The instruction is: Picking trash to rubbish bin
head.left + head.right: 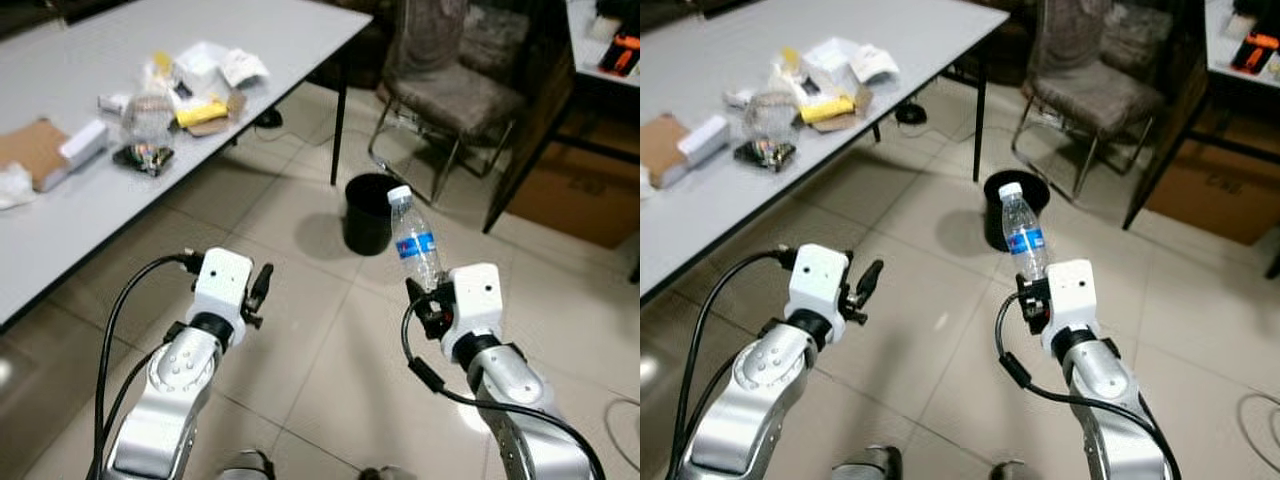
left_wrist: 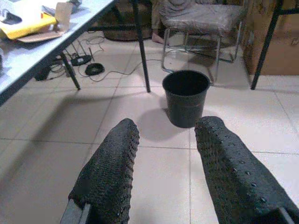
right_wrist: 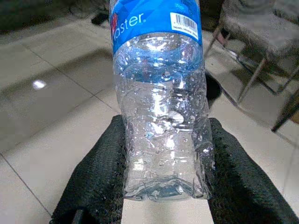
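My right gripper (image 1: 428,292) is shut on a clear plastic water bottle (image 1: 413,238) with a blue label and white cap, held upright above the tiled floor. In the right wrist view the bottle (image 3: 161,93) sits squeezed between both black pads (image 3: 100,172). A black rubbish bin (image 1: 368,212) stands on the floor just beyond the bottle, near the table leg; the left wrist view sees the bin (image 2: 185,97) straight ahead. My left gripper (image 1: 258,293) hangs open and empty over the floor, to the left of the bin.
A grey table (image 1: 120,200) on the left carries mixed trash (image 1: 190,95), a cardboard piece (image 1: 30,150) and wrappers. A padded chair (image 1: 450,95) stands behind the bin, a dark desk (image 1: 560,120) at right. Cables (image 2: 88,65) lie under the table.
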You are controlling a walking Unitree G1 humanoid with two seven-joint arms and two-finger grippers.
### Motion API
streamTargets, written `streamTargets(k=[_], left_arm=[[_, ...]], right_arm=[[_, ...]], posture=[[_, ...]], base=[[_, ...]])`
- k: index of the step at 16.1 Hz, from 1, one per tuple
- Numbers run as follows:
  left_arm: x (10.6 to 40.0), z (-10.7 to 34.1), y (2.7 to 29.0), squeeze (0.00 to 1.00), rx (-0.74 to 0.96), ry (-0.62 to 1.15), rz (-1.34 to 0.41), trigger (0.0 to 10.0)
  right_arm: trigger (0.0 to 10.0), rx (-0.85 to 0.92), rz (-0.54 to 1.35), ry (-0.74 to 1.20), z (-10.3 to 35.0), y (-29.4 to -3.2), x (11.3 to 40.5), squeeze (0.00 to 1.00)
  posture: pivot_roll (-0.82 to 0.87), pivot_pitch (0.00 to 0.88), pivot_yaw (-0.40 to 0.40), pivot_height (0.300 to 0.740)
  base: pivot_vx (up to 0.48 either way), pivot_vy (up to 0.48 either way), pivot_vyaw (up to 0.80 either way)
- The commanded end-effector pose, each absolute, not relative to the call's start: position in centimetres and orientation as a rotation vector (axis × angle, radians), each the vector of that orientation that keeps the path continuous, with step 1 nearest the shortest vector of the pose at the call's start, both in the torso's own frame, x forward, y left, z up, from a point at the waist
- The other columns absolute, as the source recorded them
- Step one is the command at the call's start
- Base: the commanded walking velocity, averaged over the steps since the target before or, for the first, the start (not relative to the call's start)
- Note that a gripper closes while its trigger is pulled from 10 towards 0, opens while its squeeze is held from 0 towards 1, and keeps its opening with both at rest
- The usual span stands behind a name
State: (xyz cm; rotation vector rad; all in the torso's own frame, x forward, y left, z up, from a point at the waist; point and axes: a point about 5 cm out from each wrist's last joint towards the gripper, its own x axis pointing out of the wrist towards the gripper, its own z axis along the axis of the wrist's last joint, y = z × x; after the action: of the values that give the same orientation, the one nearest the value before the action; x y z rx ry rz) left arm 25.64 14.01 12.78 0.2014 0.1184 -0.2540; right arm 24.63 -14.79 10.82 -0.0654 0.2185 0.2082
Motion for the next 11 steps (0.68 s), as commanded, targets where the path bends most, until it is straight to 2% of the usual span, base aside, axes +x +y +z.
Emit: streamTargets(k=[1,4,8,11], left_arm=[[25.5,13.0,13.6,0.00,0.184,0.095,-0.271,10.0],[25.6,13.2,13.0,0.00,0.178,0.082,-0.307,10.0],[26.2,14.1,12.9,0.00,0.146,0.050,-0.305,10.0],[26.8,14.6,12.6,0.00,0.146,0.032,-0.341,10.0]], right_arm=[[10.0,-0.079,0.180,0.199,11.3,-15.7,24.9,0.00],[10.0,-0.091,0.188,0.193,11.6,-15.9,24.9,0.00],[10.0,-0.101,0.188,0.172,11.9,-15.9,25.1,0.00],[10.0,-0.057,0.156,0.158,11.9,-15.8,25.4,0.00]], posture=[[-0.01,0.126,-0.047,0.740],[-0.02,0.137,-0.054,0.740],[-0.03,0.106,-0.049,0.740],[-0.02,0.085,-0.028,0.740]], base=[[0.000,0.000,0.00],[0.000,0.000,0.00],[0.000,0.000,0.00],[0.355,0.000,0.00]])
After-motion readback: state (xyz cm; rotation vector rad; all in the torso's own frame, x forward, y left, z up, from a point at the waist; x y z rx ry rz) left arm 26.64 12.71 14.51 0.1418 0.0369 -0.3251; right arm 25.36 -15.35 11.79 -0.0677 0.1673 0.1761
